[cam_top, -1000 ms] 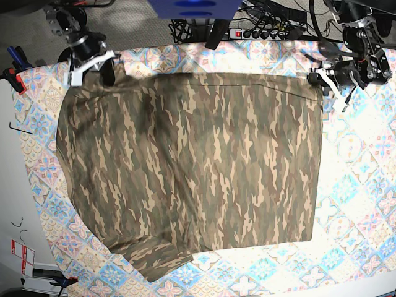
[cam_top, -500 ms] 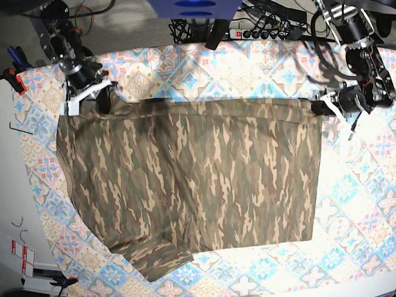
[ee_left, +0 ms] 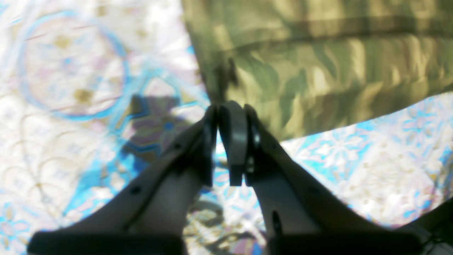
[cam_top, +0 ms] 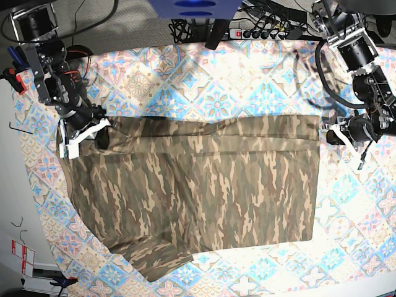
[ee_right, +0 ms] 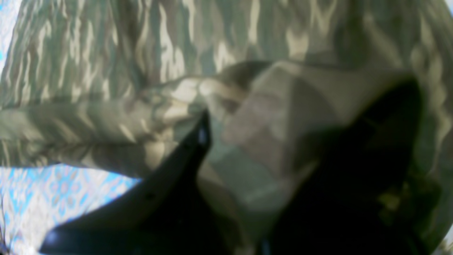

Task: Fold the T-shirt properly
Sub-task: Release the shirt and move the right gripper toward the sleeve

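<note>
Both grippers have dragged the T-shirt (cam_top: pixel 192 185) top edge down the tablecloth (cam_top: pixel 235 80), baring more of it | left gripper (ee_left: pixel 228 117) clamped on the shirt's corner | right gripper (ee_right: pixel 208 124) pinching a bunched fold | judgement: fold-over underway, edge nearing the shirt's middle

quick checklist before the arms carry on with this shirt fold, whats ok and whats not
1. Right gripper shut on the T-shirt: ok, cloth bunched between its fingers in the right wrist view.
2. Left gripper holding the shirt corner: cannot tell, jaws nearly together right at the corner, view blurred.
3. Carried edge level across both arms: ok, roughly straight in the base view.
4. Folded layer smooth: not ok, a crease runs along it.
5. Lower sleeve tucked in: not ok, sticking out at the bottom.
6. Tablecloth flat: ok where visible.
</note>
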Available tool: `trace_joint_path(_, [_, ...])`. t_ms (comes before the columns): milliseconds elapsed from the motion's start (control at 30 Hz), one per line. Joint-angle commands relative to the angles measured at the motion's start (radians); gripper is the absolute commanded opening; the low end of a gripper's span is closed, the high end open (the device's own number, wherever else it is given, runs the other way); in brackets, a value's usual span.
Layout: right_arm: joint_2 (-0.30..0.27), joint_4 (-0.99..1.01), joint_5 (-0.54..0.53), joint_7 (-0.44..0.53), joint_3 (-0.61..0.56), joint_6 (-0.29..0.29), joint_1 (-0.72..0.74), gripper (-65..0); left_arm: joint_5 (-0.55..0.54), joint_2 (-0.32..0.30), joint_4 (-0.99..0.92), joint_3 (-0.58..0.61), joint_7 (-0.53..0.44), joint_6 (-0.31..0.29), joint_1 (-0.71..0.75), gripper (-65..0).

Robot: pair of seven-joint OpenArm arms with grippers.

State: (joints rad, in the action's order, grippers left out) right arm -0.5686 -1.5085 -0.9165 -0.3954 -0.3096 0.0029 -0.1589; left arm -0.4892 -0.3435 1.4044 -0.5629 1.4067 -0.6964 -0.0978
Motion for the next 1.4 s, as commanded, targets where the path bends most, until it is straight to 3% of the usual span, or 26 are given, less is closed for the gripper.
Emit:
trace_joint_path(0, [-0.018, -0.002, -0.002, 0.005, 0.011, 0.004, 0.025, -64.4, 0.007, -0.016, 0.014, -0.006, -0.01, -0.002, -0.024, -59.6])
trace_joint_path(133, [-0.014, 0.064, -0.002, -0.064, 0.011, 0.004, 0.094, -64.4, 0.1, -0.016, -0.053, -0.006, -0.022, -0.002, -0.055, -59.6])
trace_joint_path(300, [-0.014, 0.104, -0.002, -0.102, 0.01, 0.004, 0.129, -64.4, 0.149, -0.019, -0.28, -0.006, -0.139, -0.002, -0.105, -59.6])
trace_joint_path(667, [-0.012, 0.11, -0.002, -0.112, -0.004, 0.004, 0.203, -64.4, 0.146, -0.016, -0.284, -0.001, -0.152, -0.002, -0.139, -59.6])
trace_joint_path(833, [-0.011, 0.174, -0.002, -0.162, -0.067, 0.004, 0.305, -64.5, 0.152, -0.016, -0.284, 0.001, -0.152, -0.002, -0.141, -59.4])
trace_joint_path(1100, [-0.006, 0.357, -0.002, -0.162, -0.158, 0.004, 0.454, -64.4, 0.152, -0.016, -0.284, 0.002, -0.152, -0.002, -0.139, -59.1])
trace_joint_path(1367, [0.035, 0.529, 0.001, -0.155, -0.38, 0.004, 0.638, -64.3, 0.148, -0.016, -0.284, 0.088, -0.154, -0.002, -0.139, -59.1])
